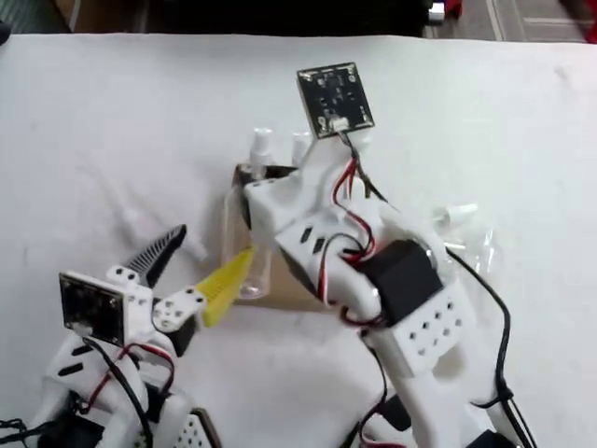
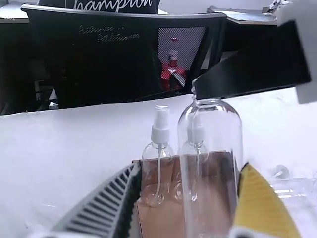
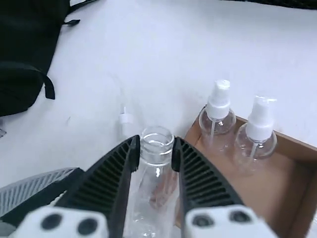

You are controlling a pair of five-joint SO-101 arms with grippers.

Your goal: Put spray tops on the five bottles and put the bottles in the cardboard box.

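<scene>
While shut on the bare neck of the uncapped bottle point(image 3: 157, 138), right tool point(image 3: 155, 146) gripping near the rim only. Left tool point(image 1: 215, 243) wide open and empty, yellow finger point(image 1: 229, 280) just beside the bottle's body. Bottle upright at the wall of the cardboard box point(image 3: 285, 173); inside or outside, not clear. Two capped bottles point(image 3: 217, 121) upright in the box; loose spray top point(image 3: 125, 118) on the bench point(image 3: 198, 44) nearby. Risks, as judged: slip or tilt of smooth plastic in so narrow a grip; knock from the yellow finger; boxing without a top.
</scene>
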